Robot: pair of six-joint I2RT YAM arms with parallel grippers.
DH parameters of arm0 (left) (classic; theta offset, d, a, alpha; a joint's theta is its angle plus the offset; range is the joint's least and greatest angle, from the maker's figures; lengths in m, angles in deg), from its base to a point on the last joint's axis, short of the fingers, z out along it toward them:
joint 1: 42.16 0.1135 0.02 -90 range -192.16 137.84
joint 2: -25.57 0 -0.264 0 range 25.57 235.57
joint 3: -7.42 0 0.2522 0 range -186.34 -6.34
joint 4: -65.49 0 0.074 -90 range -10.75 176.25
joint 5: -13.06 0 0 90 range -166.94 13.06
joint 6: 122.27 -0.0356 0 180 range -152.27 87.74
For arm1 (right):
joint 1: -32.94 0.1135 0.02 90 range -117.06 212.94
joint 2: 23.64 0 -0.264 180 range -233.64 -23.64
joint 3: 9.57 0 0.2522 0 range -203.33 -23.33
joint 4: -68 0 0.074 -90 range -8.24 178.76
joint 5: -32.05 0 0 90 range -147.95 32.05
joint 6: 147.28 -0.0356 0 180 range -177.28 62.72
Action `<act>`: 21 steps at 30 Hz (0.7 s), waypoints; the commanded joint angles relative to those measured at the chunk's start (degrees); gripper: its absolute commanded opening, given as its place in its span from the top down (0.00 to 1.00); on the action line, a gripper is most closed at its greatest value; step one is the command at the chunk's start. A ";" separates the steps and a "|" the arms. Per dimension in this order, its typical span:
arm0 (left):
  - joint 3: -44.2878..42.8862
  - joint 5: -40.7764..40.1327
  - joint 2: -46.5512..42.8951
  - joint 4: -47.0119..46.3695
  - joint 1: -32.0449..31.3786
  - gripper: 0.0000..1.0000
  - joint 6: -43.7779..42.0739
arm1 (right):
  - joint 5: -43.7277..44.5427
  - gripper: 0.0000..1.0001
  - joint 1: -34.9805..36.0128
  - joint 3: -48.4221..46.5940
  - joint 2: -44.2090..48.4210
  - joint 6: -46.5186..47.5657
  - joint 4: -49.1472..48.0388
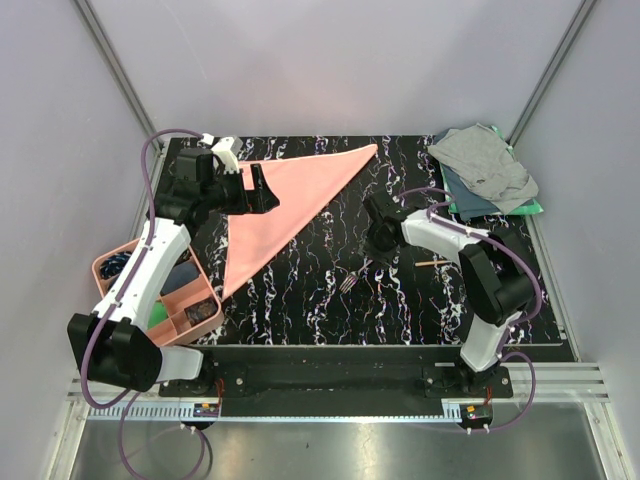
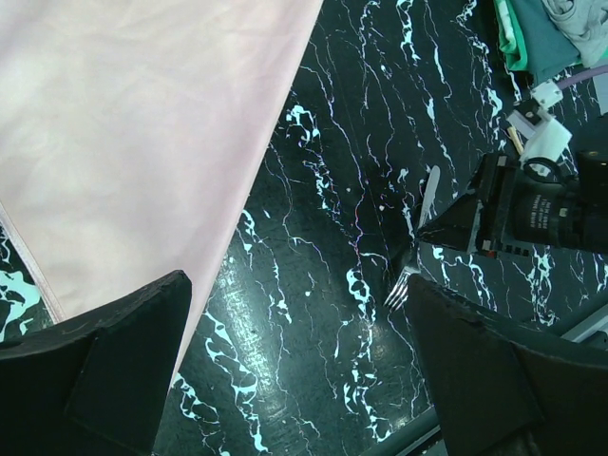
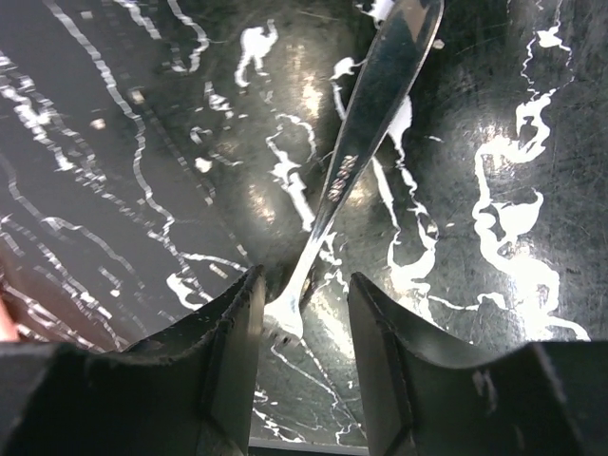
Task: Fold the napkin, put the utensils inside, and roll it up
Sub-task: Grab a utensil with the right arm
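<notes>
Seemingly for a grasp, the fork (image 3: 351, 161) is straddled — not clamped — by the half-open right gripper (image 3: 304, 294); the left gripper (image 2: 296, 313) is spread wide, empty.

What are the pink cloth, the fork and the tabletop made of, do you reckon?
Pink cloth: looks like woven fabric, faintly shiny, lying soft and flat.
Fork: polished metal, likely steel; it mirrors the light.
Tabletop: glossy black with white veins, marble-like, perhaps only a printed surface.
</notes>
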 commanded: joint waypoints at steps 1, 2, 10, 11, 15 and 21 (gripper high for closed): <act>0.01 2.41 0.08 -2.86 -0.14 0.01 0.79 | 0.61 0.51 0.61 -1.22 -1.43 -1.74 -0.92; -0.08 2.58 0.25 -2.86 -0.14 0.01 0.80 | 0.43 0.51 0.61 -1.31 -2.21 -1.92 -1.62; -0.08 3.38 1.13 -2.86 -0.22 0.01 1.06 | -1.66 0.74 0.61 -3.07 -6.35 -0.96 -3.30; -0.08 3.46 1.22 -2.86 -0.22 0.01 1.23 | -1.76 0.83 0.70 -3.16 -6.44 -0.87 -3.39; -0.17 4.34 1.66 -2.86 -0.22 0.01 1.41 | -2.73 1.00 0.88 -4.38 -6.27 0.10 -3.39; -0.25 5.22 2.63 -2.94 -0.22 0.01 1.67 | -3.09 1.00 3.33 -11.58 -6.26 0.54 -3.30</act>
